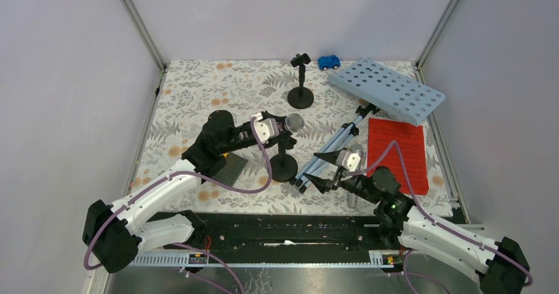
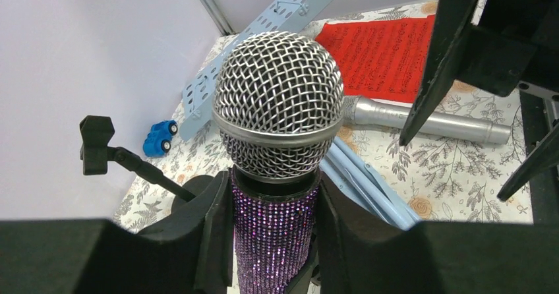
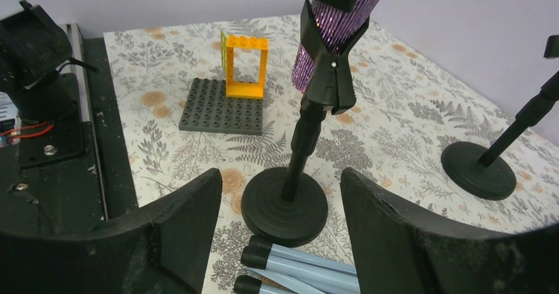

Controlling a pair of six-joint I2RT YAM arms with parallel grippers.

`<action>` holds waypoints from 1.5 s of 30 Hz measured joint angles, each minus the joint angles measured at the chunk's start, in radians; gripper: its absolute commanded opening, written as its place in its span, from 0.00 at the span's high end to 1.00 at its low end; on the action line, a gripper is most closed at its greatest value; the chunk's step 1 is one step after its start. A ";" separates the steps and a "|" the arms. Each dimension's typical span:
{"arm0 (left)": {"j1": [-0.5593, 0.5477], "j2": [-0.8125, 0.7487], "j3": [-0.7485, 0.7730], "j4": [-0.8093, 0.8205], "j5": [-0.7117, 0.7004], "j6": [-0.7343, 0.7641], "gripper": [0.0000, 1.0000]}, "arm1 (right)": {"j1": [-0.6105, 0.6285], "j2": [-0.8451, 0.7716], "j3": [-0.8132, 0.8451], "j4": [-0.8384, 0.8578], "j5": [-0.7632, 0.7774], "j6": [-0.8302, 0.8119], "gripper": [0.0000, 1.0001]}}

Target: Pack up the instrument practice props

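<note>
The purple microphone [image 1: 290,123] [image 2: 277,109] rests tilted in the clip of the near black mic mount [image 1: 284,169] [image 3: 285,205]. My left gripper [image 1: 277,126] [image 2: 273,235] is shut on its glittery body, one finger pressed to each side. My right gripper [image 1: 312,169] [image 3: 280,235] hangs open and empty high over the tripod legs [image 3: 303,267]. The silver microphone [image 2: 422,119] lies on the mat beside the red music sheet [image 1: 397,152]. The pale-blue sheet-music holder [image 1: 387,89] lies tipped at the back right. A second mic mount [image 1: 300,96] stands empty at the back.
An orange brick [image 3: 246,66] stands on a dark grey studded plate [image 3: 221,113] near my left arm. A small blue toy car [image 1: 329,62] sits by the back wall. White walls close in the floral mat on three sides.
</note>
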 measured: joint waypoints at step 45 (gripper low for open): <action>0.000 -0.030 -0.008 -0.033 -0.016 0.025 1.00 | -0.002 0.721 0.188 0.576 0.088 -0.065 0.37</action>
